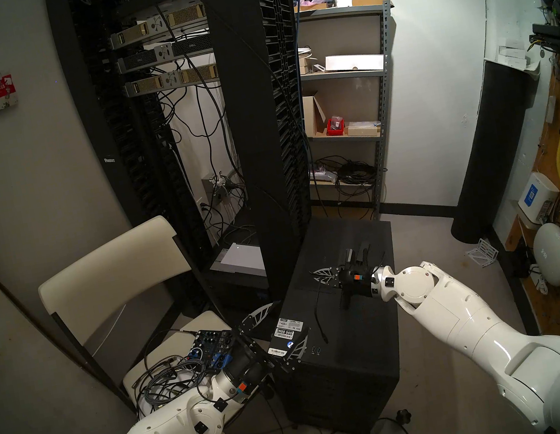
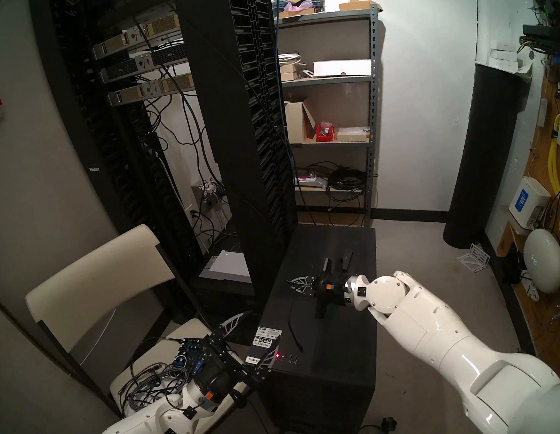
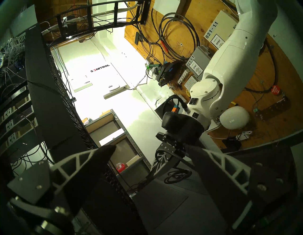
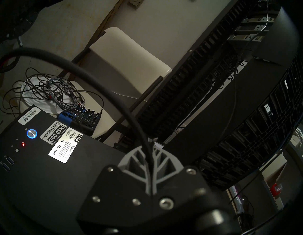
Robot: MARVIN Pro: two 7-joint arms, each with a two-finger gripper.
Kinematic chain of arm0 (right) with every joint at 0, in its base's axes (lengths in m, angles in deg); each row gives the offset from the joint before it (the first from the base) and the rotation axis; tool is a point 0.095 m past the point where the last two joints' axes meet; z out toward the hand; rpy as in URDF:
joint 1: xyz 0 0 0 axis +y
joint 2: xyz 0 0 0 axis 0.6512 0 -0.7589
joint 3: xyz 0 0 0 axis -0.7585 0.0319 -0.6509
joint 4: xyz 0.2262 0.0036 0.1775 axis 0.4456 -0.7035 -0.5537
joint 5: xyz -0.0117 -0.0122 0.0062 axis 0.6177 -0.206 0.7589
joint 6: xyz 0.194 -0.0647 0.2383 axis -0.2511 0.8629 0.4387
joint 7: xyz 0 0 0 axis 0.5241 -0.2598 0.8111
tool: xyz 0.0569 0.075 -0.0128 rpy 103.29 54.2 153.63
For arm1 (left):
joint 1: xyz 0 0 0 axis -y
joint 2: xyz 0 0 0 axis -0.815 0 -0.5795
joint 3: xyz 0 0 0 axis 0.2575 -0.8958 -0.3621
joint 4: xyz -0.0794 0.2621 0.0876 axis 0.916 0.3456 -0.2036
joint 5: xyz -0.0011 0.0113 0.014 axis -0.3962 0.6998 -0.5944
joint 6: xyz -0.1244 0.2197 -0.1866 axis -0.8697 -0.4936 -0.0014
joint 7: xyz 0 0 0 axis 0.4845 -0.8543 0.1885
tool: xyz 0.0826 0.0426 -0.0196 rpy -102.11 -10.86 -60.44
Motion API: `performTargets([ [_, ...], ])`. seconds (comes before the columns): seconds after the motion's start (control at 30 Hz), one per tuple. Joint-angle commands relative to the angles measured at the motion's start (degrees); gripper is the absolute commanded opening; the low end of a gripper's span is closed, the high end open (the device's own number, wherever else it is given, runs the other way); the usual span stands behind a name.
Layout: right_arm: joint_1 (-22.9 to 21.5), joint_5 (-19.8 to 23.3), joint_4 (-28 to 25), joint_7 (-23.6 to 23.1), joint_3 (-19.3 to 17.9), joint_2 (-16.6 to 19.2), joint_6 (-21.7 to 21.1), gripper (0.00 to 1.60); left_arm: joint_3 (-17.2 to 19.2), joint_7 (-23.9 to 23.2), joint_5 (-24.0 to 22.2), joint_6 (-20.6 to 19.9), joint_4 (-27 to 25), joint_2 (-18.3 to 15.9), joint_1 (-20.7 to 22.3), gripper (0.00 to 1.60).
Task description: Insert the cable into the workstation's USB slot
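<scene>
The workstation (image 1: 362,356) is a black tower on the floor with white barcode stickers (image 1: 287,329) on top. A red light (image 2: 277,356) glows at its front edge, and two USB slots (image 1: 315,350) (image 4: 7,162) sit beside it. My right gripper (image 1: 319,276) hovers over the tower's top, shut on the thin black cable (image 1: 319,310). The cable hangs down, its plug (image 1: 325,339) dangling just above the slots. In the right wrist view the cable (image 4: 98,78) arcs away from my shut fingers (image 4: 139,160). My left gripper (image 1: 279,332) stands open at the tower's front left corner, holding nothing.
A tall black server rack (image 1: 257,140) rises just behind the tower. To the left, a white folding chair (image 1: 110,274) carries an audio mixer (image 1: 212,349) and tangled cables. A metal shelf (image 1: 348,106) stands at the back, and a black cylinder (image 1: 490,151) at the right wall.
</scene>
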Motion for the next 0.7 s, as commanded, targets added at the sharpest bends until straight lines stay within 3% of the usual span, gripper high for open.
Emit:
performTargets([
  [0.0,-1.16,-0.06,-0.82,0.49,-0.31,-0.34,0.32,0.0,-0.34,-1.68,-4.21,0.01,-2.28,-0.71,0.98,1.6],
  [0.67,-1.14,-0.71,-0.64,0.6,-0.58,-0.65,0.33,0.0,-5.1,-7.99,-17.8,-0.68,-3.46,-2.29,1.57,1.6],
])
